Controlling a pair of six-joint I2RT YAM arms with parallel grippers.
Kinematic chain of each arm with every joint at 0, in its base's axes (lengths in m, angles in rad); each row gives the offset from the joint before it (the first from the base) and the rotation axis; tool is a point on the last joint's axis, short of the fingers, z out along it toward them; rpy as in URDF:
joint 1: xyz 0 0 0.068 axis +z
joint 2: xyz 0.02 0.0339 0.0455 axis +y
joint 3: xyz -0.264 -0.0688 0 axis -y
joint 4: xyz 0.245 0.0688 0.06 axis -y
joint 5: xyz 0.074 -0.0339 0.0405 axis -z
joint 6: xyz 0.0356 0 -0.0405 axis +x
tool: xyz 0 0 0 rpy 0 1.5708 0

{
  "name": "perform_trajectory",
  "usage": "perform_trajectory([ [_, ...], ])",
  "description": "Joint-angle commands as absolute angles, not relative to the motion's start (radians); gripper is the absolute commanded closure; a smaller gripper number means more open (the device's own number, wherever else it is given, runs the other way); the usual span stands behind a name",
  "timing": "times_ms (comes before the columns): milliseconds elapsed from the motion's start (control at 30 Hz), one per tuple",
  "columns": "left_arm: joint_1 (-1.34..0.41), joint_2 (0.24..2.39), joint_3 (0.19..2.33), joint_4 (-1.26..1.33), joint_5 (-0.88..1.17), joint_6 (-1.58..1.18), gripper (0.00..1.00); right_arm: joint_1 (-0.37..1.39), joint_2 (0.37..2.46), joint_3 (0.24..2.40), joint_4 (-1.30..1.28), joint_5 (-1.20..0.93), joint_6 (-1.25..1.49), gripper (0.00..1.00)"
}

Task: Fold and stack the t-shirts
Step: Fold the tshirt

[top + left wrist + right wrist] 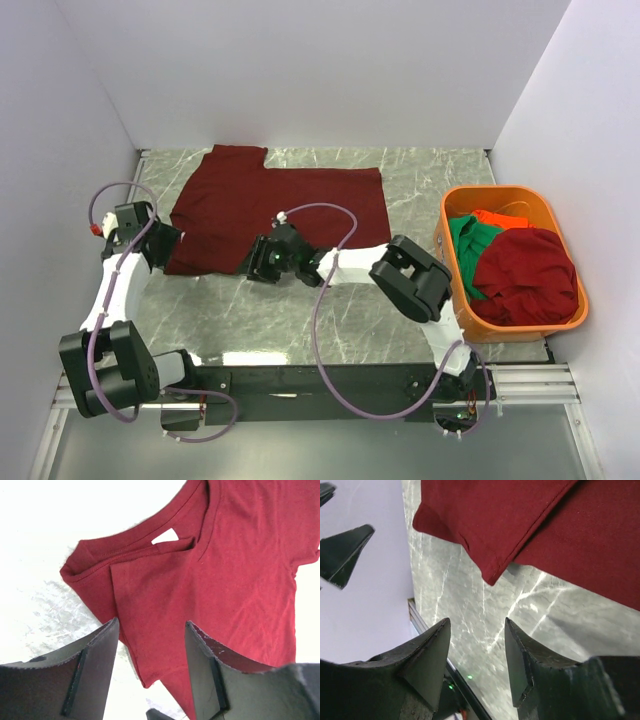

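- A dark maroon shirt (280,205) lies spread on the table (420,190), left of the middle and toward the far side.
- It lies mostly flat. The outline is a wide block with a narrower part sticking out at the far-left corner, and the near edge slants.
- The left wrist view shows this shirt (235,580) with a curved, stitched neckline. A flap of the same cloth is folded over just below it, and a small white label shows inside the neck opening.
- The right wrist view shows a pointed corner of the shirt (520,520) with a stitched hem. It lies doubled over a second layer of the cloth, with grey marbled table beside it.
- The left gripper (160,240) sits at the shirt's left edge, near its near-left corner. In its own view the left gripper (152,625) has its jaws spread apart, holding nothing, and red cloth shows in the gap between them.
- The right gripper (268,262) is at the shirt's near edge, about midway along. In its own view the right gripper (477,622) also has its jaws apart and empty, over bare table just short of the hemmed corner.
- An orange basket (560,322) stands at the right edge of the table, well apart from the spread shirt.
- In the basket are a bunched maroon shirt (525,275), a crumpled green shirt (468,245) at its left and a bit of orange-red shirt (500,216) at the far end.
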State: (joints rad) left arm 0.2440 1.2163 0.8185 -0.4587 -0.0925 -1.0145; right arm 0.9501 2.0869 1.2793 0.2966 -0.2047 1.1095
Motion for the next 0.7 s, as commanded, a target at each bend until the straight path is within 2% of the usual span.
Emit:
perform_trajectory([
  [0, 0.262, 1.195, 0.859, -0.479, -0.049, -0.973, 0.40, 0.959, 2.124, 1.345, 0.397, -0.193, 1.209, 0.47],
  [367, 0.293, 1.201, 0.871, -0.465, -0.009, -0.940, 0.41, 0.973, 2.244, 1.433, 0.402, -0.167, 1.299, 0.50],
  [667, 0.308, 1.224, 0.864, -0.442, 0.034, -0.923, 0.42, 0.977, 2.264, 1.468, 0.351, -0.141, 1.292, 0.54],
])
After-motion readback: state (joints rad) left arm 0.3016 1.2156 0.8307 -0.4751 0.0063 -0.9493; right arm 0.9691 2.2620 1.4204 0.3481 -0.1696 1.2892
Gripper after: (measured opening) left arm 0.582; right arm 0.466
